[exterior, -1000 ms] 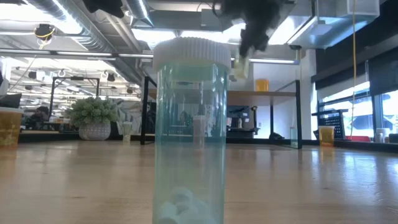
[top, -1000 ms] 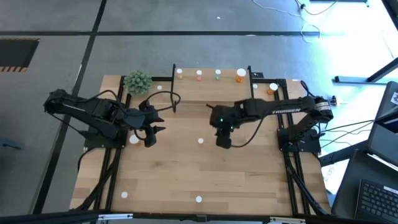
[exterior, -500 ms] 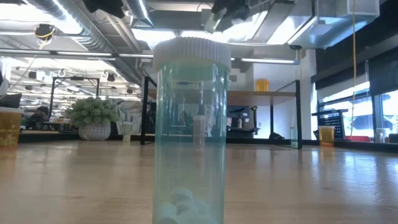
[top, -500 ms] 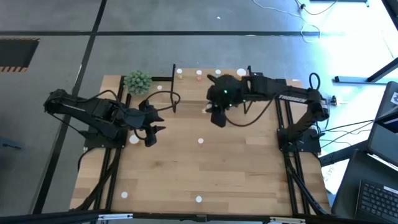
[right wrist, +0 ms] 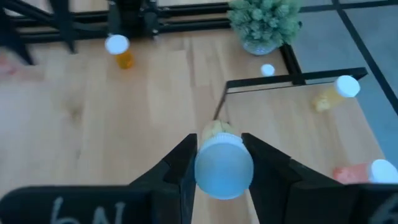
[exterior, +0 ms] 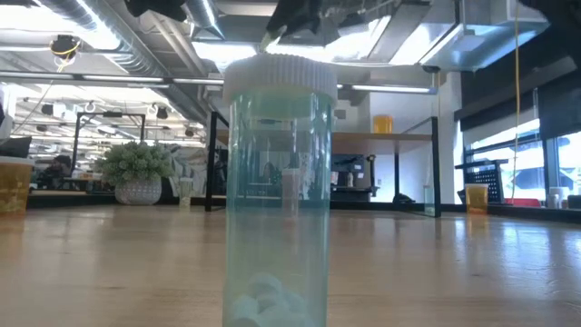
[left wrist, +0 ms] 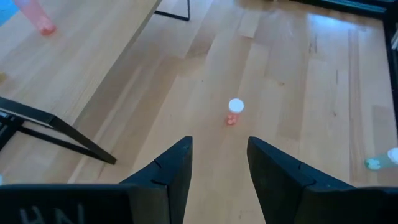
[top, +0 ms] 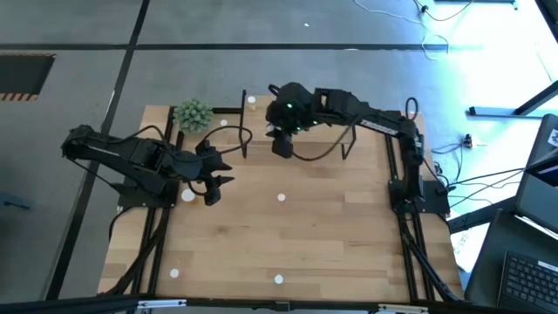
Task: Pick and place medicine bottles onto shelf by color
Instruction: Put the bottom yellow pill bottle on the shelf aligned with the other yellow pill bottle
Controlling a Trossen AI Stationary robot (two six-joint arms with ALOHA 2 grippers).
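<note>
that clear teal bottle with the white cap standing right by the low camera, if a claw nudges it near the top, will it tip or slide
The clear teal plastic bottle with the white ribbed cap would probably tip: it stands tall and narrow. It looks light, with only a few white tablets at the bottom. Once down, its round body would likely roll across the smooth wooden tabletop.

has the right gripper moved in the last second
Yes. The right gripper, shut on a yellowish bottle, went from mid-table up and left toward the shelf, nearer the plant.
</note>
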